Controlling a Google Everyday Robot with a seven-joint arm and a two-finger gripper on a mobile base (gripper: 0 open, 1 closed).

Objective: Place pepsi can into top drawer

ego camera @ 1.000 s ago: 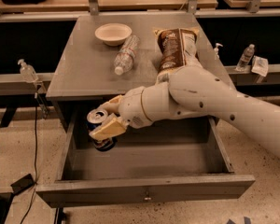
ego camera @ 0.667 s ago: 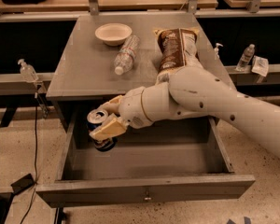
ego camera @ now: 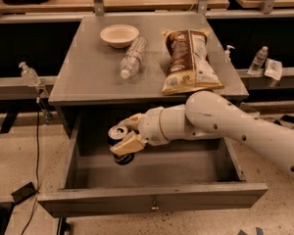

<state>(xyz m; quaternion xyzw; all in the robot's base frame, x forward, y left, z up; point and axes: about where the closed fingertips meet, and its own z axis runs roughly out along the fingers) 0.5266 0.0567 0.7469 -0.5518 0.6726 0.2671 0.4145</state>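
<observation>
Warm overhead light falls on my cream two-finger gripper [ego camera: 125, 135], clamped on the dark blue pepsi can [ego camera: 118, 131] above the deeply shadowed grey metal top drawer [ego camera: 152, 196].

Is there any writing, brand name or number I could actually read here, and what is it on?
Nothing here reads clearly.
Small dark blue aluminium pepsi can, gripped by the robot's gripper over the open grey metal top drawer: no lettering shows.
Brown and white snack bag on the cabinet top: print too blurred to read.
Clear plastic water bottle lying beside it: label too blurred to read.
</observation>
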